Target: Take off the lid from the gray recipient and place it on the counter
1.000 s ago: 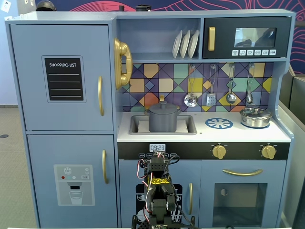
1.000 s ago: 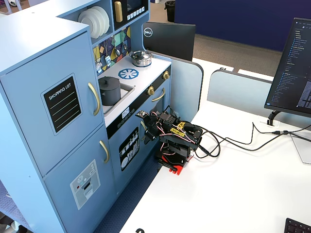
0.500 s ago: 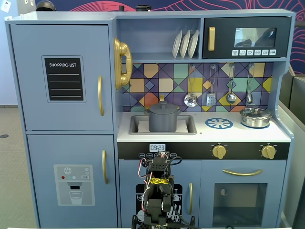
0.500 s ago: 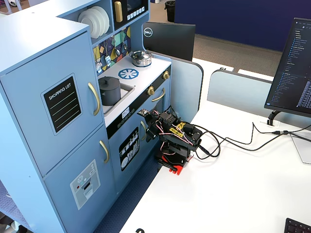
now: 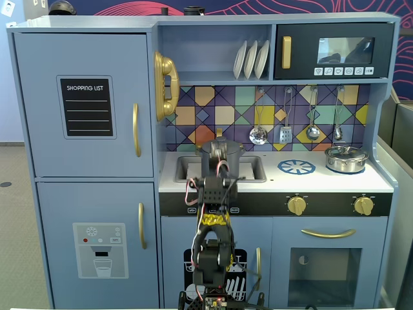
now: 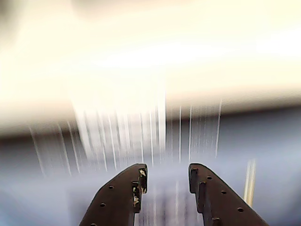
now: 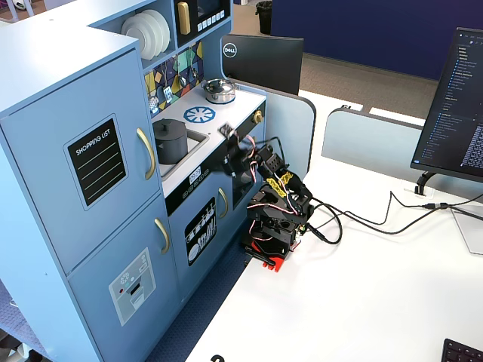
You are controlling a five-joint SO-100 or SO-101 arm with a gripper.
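My gripper (image 6: 165, 175) empty, jaws slightly apart, nothing between them; wrist view smeared by blur, so no help for aiming. Gray pot (image 7: 170, 142) sits in sink recess, lid (image 7: 169, 125) on top, knob not clearly made out; my arm (image 7: 266, 175) short of it, at counter (image 7: 226, 102) front edge. Risks as I judge: narrow jaw gap missing or glancing off small knob; pot lifting along with lid; wrist catching sink rim or counter edge; lid swung wide hitting silver pot (image 5: 346, 158) near burner ring (image 5: 297, 167).
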